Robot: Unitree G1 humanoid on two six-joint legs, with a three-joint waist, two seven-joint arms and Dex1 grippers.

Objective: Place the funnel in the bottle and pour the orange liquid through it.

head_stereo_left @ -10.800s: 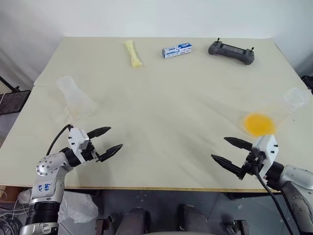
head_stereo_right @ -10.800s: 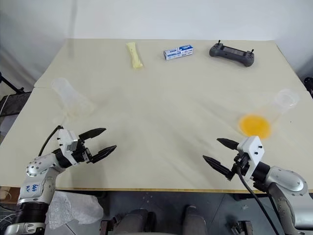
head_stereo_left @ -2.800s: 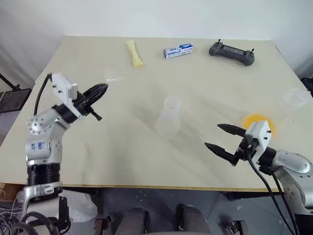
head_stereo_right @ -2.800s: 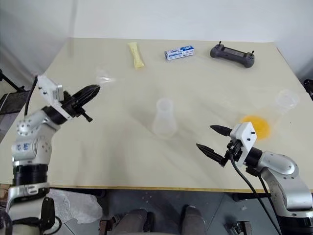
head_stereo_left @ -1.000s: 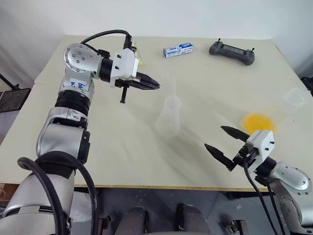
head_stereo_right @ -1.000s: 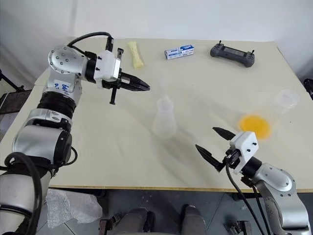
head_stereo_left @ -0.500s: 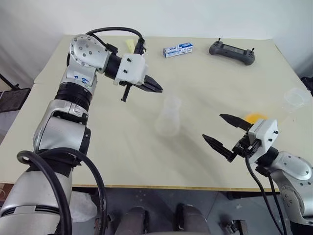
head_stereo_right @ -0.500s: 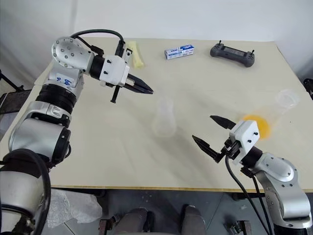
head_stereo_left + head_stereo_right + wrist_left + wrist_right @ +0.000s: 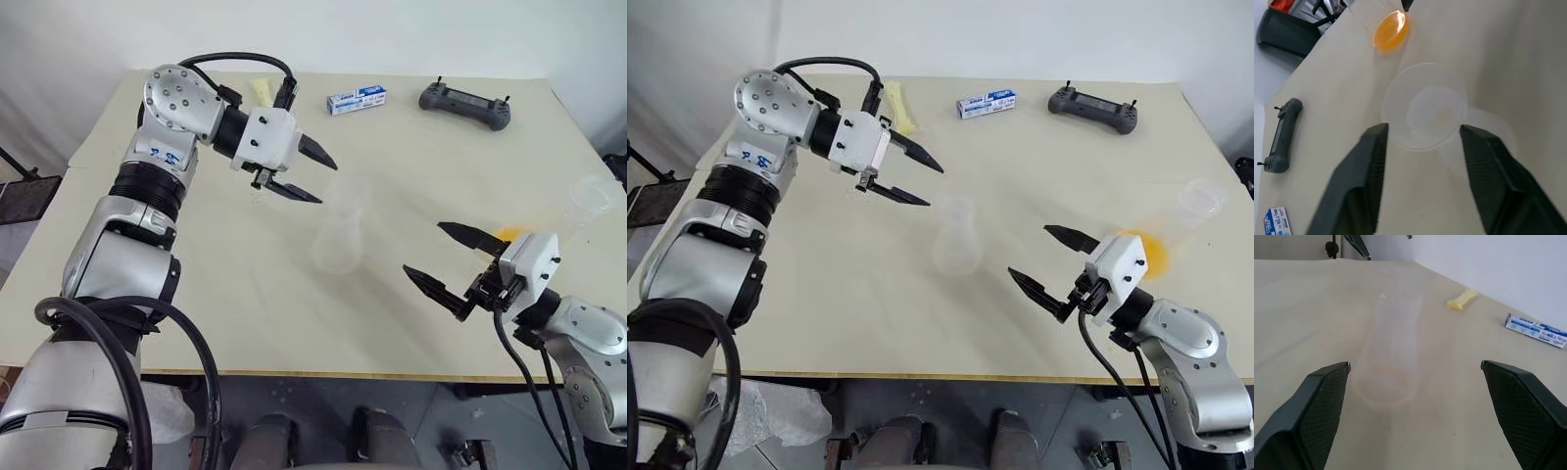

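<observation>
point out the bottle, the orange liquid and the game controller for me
bottle (image 9: pixel 954 240), right eye view, on its clear sloping body
orange liquid (image 9: pixel 1389 31), left wrist view, on the middle of the orange pool
game controller (image 9: pixel 463 102), left eye view, on the middle of its dark grey body

I have the left gripper (image 9: pixel 904 174) spread open just beside the clear bottle (image 9: pixel 955 236), which stands mid-worktop (image 9: pixel 1019 157). My right gripper (image 9: pixel 1050 259) gapes wide near the orange liquid (image 9: pixel 1151 251). A remote controller (image 9: pixel 1092 106) lies at the far edge.
</observation>
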